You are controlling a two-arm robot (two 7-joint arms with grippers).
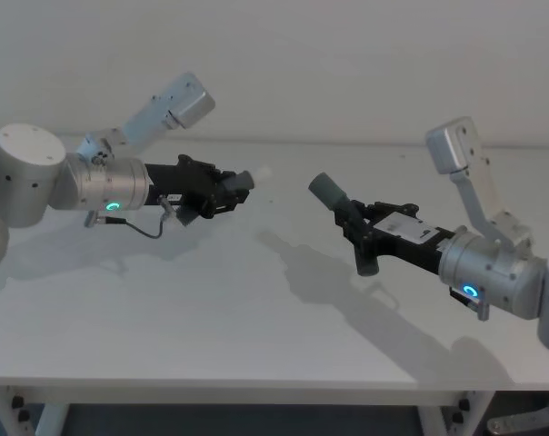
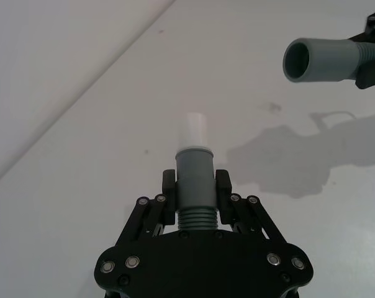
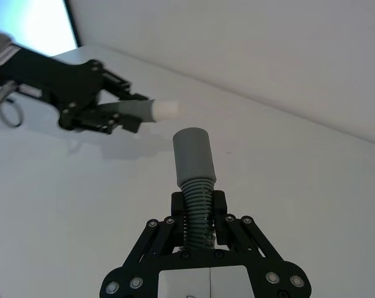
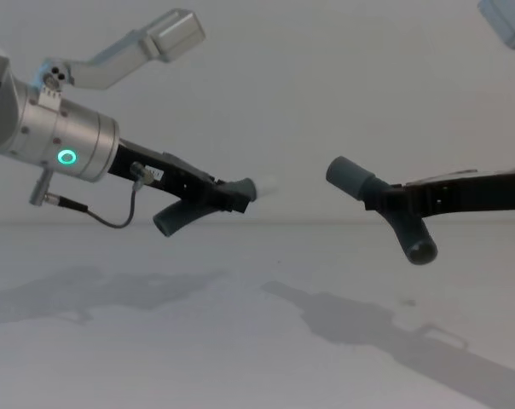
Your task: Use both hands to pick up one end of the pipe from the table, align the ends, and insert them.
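Both pieces are off the worktop [image 1: 256, 318] and held in the air, so the picking up looks done and the step in hand is the lining up.

The left hand [image 1: 234, 189] has its fingers [image 2: 169, 186] closed snugly on either side of the plug piece [image 2: 194, 180], gripping it on the smooth grey collar just above the ribs. The white tip [image 2: 195, 129] sticks out clear beyond its fingertips, and the ribbed tail hangs down beneath the hand.

The right hand [image 1: 361, 222] is clamped on the ribbed hose of the socket piece [image 3: 197, 205]. The socket collar [image 3: 194, 155] stands out ahead of its fingers, and the bent tail droops under the hand.

The two ends face each other across an open gap between the hands, near but not touching. From the left hand's side the socket mouth sits off to one side of the tip's line and is turned partly away. In the chest view the collar slopes upward while the tip points more nearly level.

As I judge it, the axes are not yet in line. The next move calls for turning the right hand so the hollow mouth looks straight down the plug. Then the two can be brought to the same height and line, and only after that should the gap be closed with a straight push.
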